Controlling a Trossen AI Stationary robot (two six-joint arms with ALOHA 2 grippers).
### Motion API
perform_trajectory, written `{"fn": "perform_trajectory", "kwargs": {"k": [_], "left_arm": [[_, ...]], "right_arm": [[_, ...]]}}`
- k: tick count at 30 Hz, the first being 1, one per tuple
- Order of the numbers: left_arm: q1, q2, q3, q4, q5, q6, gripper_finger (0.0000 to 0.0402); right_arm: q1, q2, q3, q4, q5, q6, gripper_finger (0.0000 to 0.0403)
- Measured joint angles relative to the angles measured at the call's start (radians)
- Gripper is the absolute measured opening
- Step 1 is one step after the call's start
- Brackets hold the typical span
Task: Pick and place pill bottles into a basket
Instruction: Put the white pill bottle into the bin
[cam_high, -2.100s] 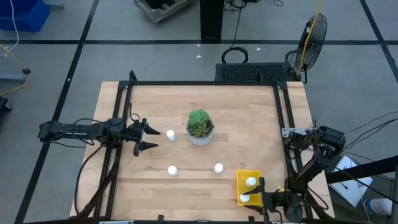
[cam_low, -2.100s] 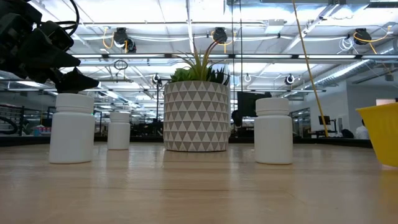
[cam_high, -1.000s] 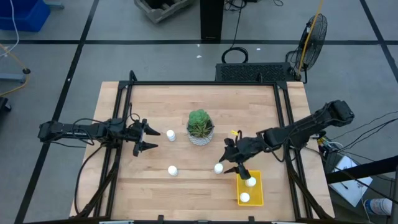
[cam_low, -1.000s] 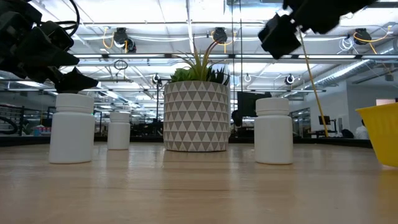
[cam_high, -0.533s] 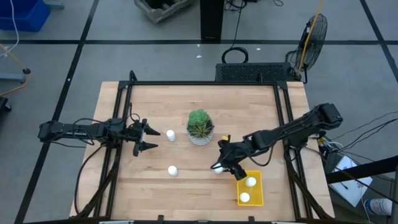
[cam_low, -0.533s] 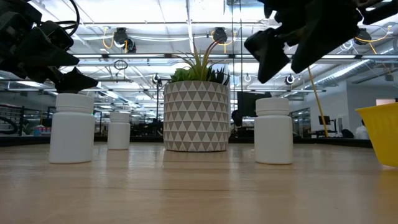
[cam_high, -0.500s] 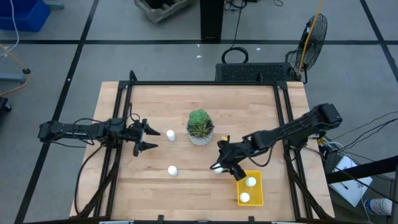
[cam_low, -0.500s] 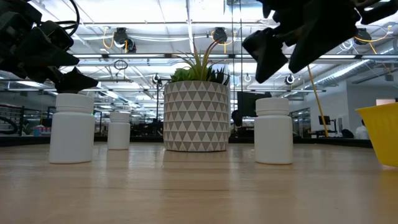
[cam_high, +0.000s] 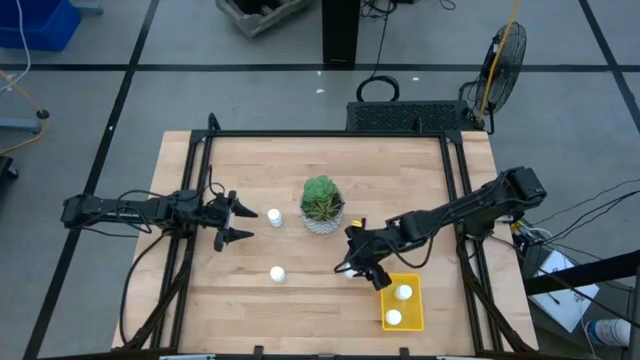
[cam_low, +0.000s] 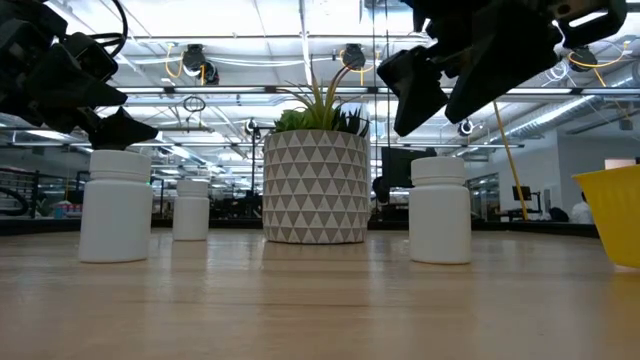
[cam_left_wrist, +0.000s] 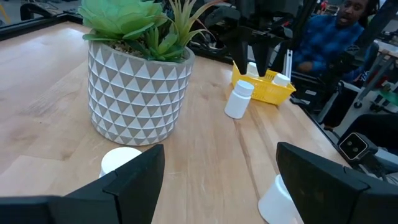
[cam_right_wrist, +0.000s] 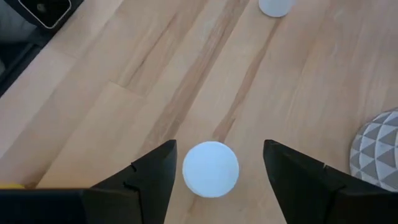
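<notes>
Three white pill bottles stand upright on the wooden table: one (cam_high: 273, 216) just ahead of my left gripper (cam_high: 235, 222), one (cam_high: 277, 273) nearer the front edge, and one (cam_right_wrist: 210, 168) left of the yellow basket (cam_high: 400, 300). Two more bottles (cam_high: 403, 293) stand in the basket. My right gripper (cam_right_wrist: 214, 165) hovers open above the bottle by the basket, slanting down, one finger on either side of its cap and clear of it; the low view shows the gripper (cam_low: 430, 95) above the cap (cam_low: 440, 168). My left gripper waits open at the table's left.
A green plant in a white patterned pot (cam_high: 322, 205) stands mid-table, just beyond my right gripper. Black frame rails (cam_high: 455, 190) run along the table's left, right and far sides. A person (cam_left_wrist: 339, 31) sits beyond the table's right edge.
My right gripper has come from over the basket's near side toward the table's left and far side, tipping further downward and rolling, and now stands over the bottle left of the basket. The bottles have kept their places.
</notes>
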Motion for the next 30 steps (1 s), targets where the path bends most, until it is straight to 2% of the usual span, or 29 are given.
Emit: {"fn": "perform_trajectory", "kwargs": {"k": [10,20,25,30], "left_arm": [[0.000,0.000,0.000,0.000,0.003,0.000,0.0310],[0.000,0.000,0.000,0.000,0.003,0.000,0.0310],[0.000,0.000,0.000,0.000,0.004,0.000,0.0310],[0.000,0.000,0.000,0.000,0.006,-0.001,0.0310]], "right_arm": [[-0.001,0.070,-0.003,0.043,-0.001,0.005,0.0244],[0.001,0.075,-0.021,0.033,-0.005,0.051,0.0245],[0.001,0.075,-0.033,0.034,-0.055,0.053,0.0239],[0.008,0.075,-0.033,0.047,-0.055,0.055,0.0229]]}}
